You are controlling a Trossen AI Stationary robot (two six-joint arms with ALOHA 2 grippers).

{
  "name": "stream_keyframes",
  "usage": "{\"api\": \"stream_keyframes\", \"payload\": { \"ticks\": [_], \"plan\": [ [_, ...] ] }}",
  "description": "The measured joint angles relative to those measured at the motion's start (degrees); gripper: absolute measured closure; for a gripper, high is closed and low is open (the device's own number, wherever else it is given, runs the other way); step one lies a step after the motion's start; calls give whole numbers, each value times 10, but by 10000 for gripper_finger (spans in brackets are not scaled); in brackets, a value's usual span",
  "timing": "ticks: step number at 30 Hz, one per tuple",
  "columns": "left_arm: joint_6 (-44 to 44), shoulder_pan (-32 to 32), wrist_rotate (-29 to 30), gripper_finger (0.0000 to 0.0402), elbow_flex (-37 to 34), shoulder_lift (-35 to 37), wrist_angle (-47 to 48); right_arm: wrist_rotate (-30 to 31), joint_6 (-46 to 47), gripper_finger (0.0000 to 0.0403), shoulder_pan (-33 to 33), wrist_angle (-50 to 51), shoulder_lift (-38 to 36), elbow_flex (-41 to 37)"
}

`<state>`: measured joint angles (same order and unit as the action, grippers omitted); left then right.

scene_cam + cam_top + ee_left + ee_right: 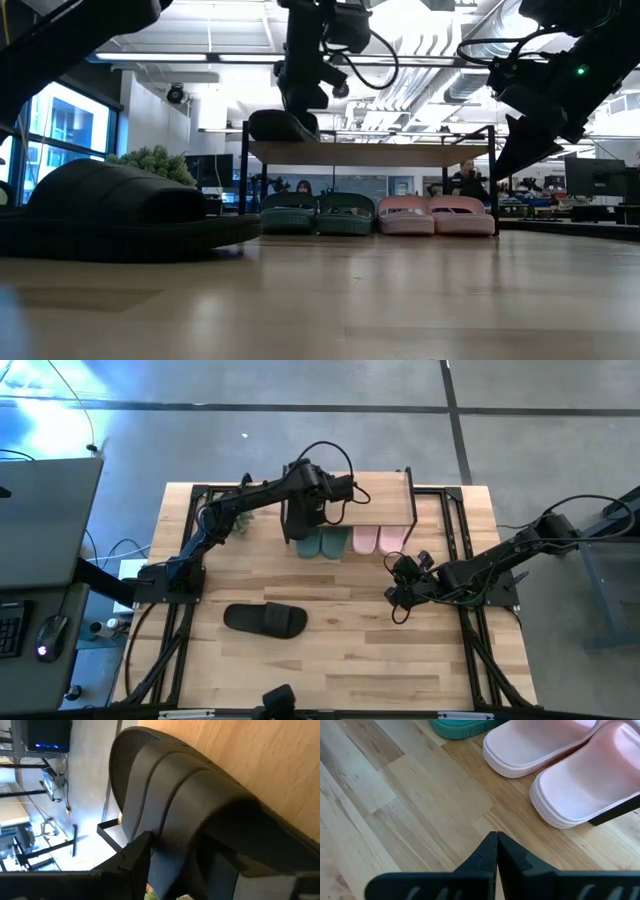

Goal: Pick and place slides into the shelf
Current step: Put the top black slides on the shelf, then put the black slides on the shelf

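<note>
A black slide [280, 125] lies on the left end of the shelf's [385, 495] plank top, with my left gripper [305, 515] part open on it from above. In the left wrist view this slide [190, 805] fills about half the picture. The second black slide [265, 620] lies sole-down on the table, near and left. The dark green pair [315, 214] and the pale pink pair [435, 214] stand side by side on the table under the shelf. My right gripper [496, 842] is shut and hovers over the table just in front of the pink pair [580, 780]. My left gripper comes down from above onto the black slide, pinching it at one side of the wide strap [200, 825]. One finger [134, 860] shows against the slide's side; the other is mostly hidden by the strap. The slide's sole rests on the plank [270, 760].
The shelf's thin black legs [244, 180] stand at its ends, and the plank's right part [420, 152] is bare. A small green plant [150, 160] sits at the table's far left. Black rails [185, 570] frame the tabletop. Bare wood [350, 650] lies at the near middle.
</note>
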<state>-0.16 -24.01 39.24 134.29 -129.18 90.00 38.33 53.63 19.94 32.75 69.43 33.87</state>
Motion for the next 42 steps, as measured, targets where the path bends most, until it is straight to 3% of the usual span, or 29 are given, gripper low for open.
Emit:
{"api": "stream_keyframes", "payload": {
  "ticks": [9, 15, 22, 27, 32, 38, 42],
  "plan": [
    [1, 10, -6, 256, 0, 56, 0, 2, -1, 402, 0, 3, 0, 0],
    [-1, 37, -63, 258, 0, 102, 0, 2, -1, 402, 0, 3, 0, 0],
    [41, 110, -171, 259, 0, 155, 0, -4, -2, 402, 0, 6, 0, 0],
    [92, 207, -184, 259, -22, 192, -1, -7, -12, 402, 0, 7, 0, 0],
    [87, 303, -181, 259, -114, 239, 0, -8, -12, 402, 1, 7, 0, 0],
    [-42, 401, -174, 260, -319, 312, 2, 6, -12, 402, 24, 9, 0, 0],
    [-147, 479, -88, 265, -441, 322, 1, 34, -18, 402, 33, 9, 0, 0]
  ]
}}
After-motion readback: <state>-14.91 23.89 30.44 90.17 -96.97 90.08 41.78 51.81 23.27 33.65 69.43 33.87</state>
